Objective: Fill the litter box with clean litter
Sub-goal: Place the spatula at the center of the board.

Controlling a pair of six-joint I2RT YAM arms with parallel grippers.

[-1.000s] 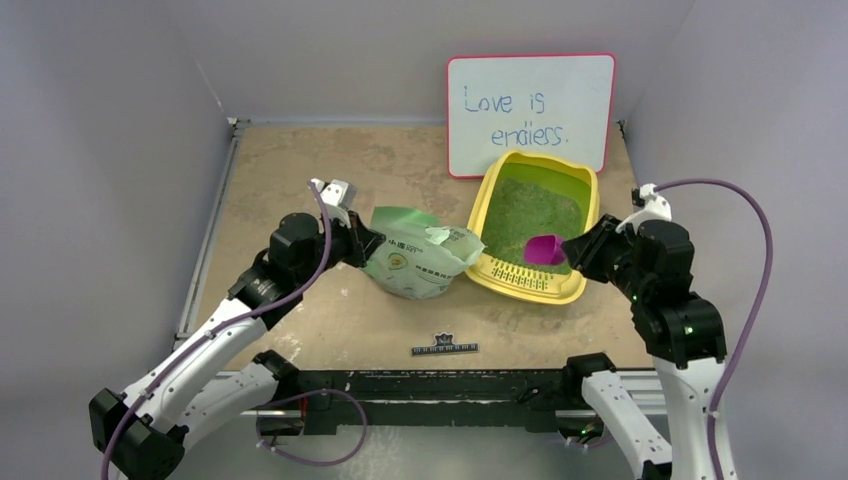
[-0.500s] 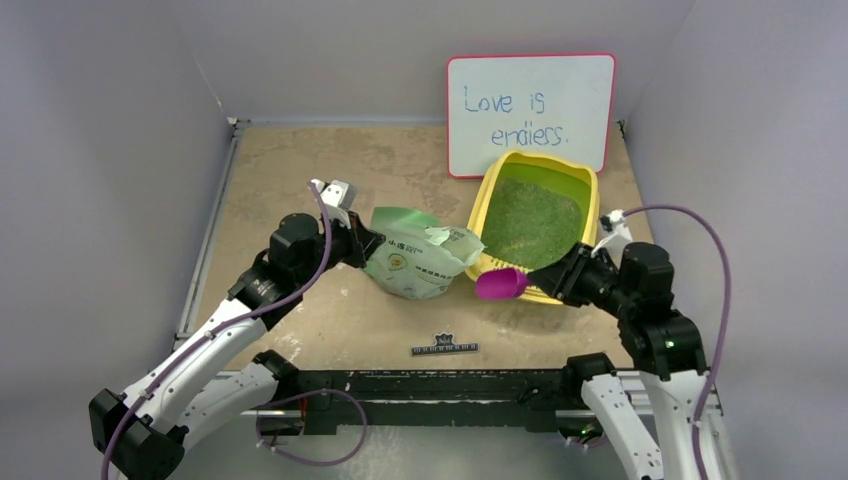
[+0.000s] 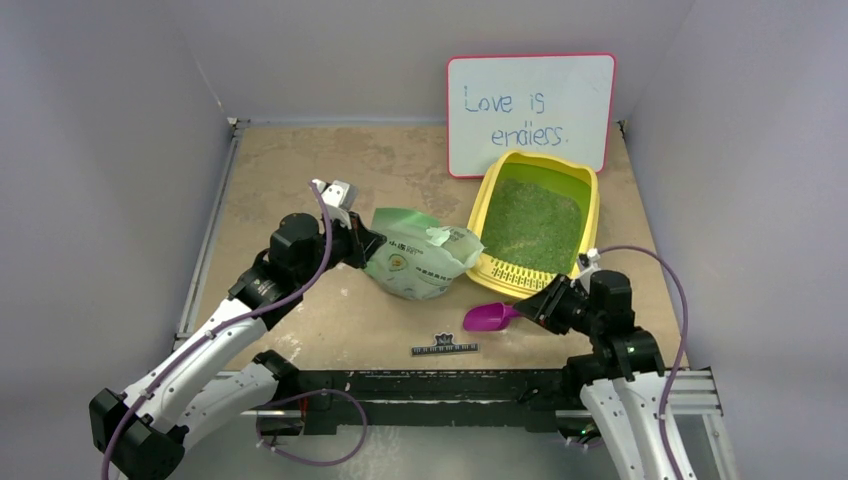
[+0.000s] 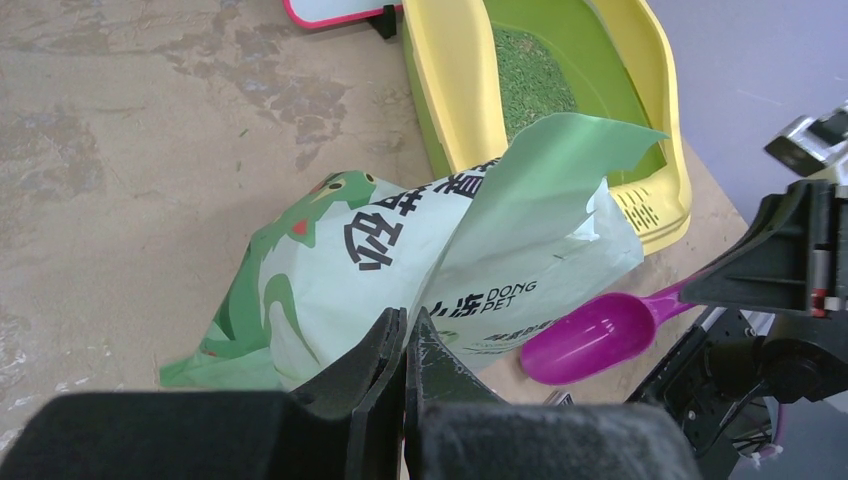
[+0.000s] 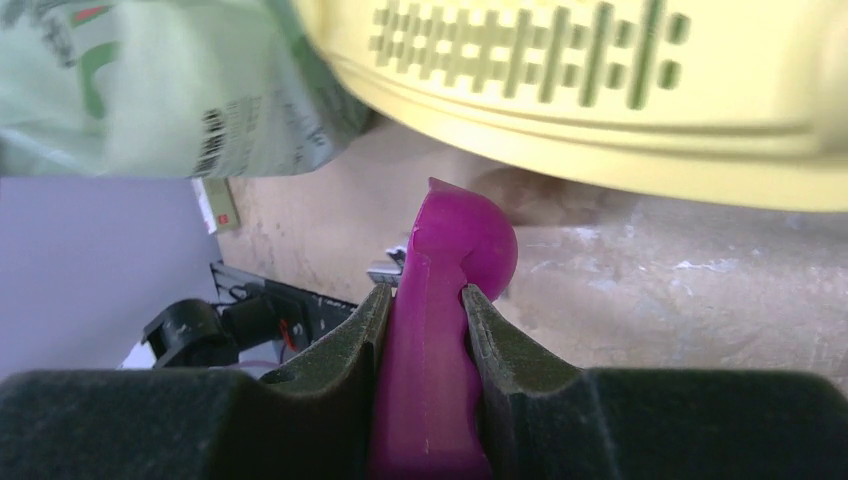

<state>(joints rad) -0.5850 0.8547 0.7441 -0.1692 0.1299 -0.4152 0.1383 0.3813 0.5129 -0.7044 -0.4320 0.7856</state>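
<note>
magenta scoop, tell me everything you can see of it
The magenta scoop looks like glossy one-piece plastic: a rounded bowl on a flat handle. The jaws of the right gripper clamp the handle from both sides. It is held roughly level, bowl pointing left, low over the table, on the near side of the litter box by its slotted end, close to the pale green bag. No litter shows on it; whether it touches the table is unclear.

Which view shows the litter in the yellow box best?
Top external: the whole litter box shows, green litter spread across its floor. Left wrist catches only a strip of it behind the bag. Right wrist shows just the box's slotted end, no litter.
</note>
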